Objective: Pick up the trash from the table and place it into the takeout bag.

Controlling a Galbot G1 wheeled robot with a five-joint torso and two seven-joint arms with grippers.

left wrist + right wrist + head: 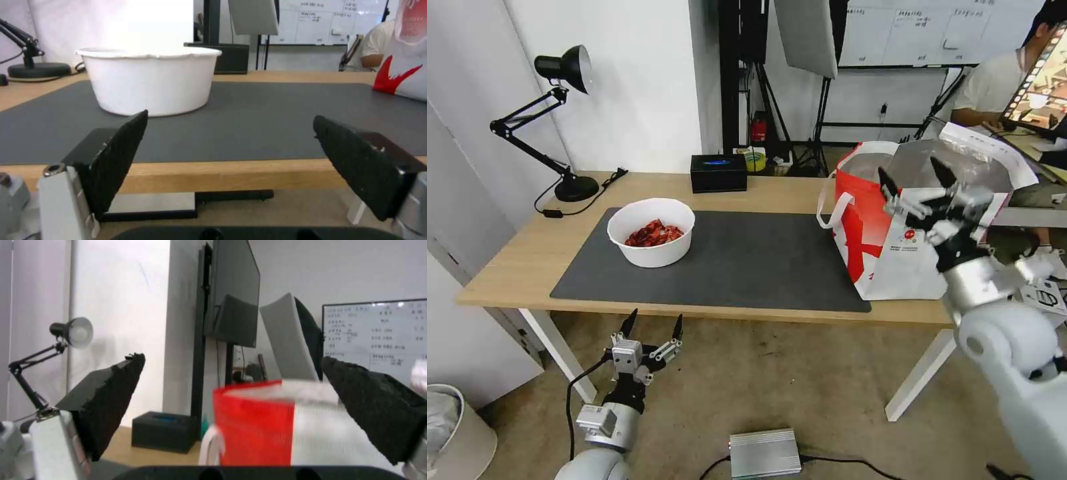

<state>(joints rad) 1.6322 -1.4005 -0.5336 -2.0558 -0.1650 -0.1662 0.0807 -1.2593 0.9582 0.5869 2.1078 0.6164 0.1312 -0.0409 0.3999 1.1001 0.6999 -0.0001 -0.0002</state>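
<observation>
Clearing step: the white bowl of red shells [652, 233] is the trash item seen on the table [514, 257]; judged from this, the task is well along, with the bowl not yet collected.
Bowl position: left of centre in the head view, standing upright on the dark grey mat [747, 267], well apart from the takeout bag [894, 247].
Takeout bag position: right of centre in the head view, upright on the right end of the mat, mouth open, foil lining visible.
Left tool [652, 331]: lower left of the head view, in front of the table edge; fingers spread apart, holding nothing. The left wrist view places the bowl [149, 80] ahead of this tool and about level with it.
Right tool [917, 179]: right of centre in the head view, raised at the mouth of the bag; fingers spread apart, empty.
Next move requirement: a tool must reach the bowl and grip its rim or wall without tipping the shells.
Other items: black desk lamp [554, 113] and black box [718, 173] at the far edge; not trash.
</observation>
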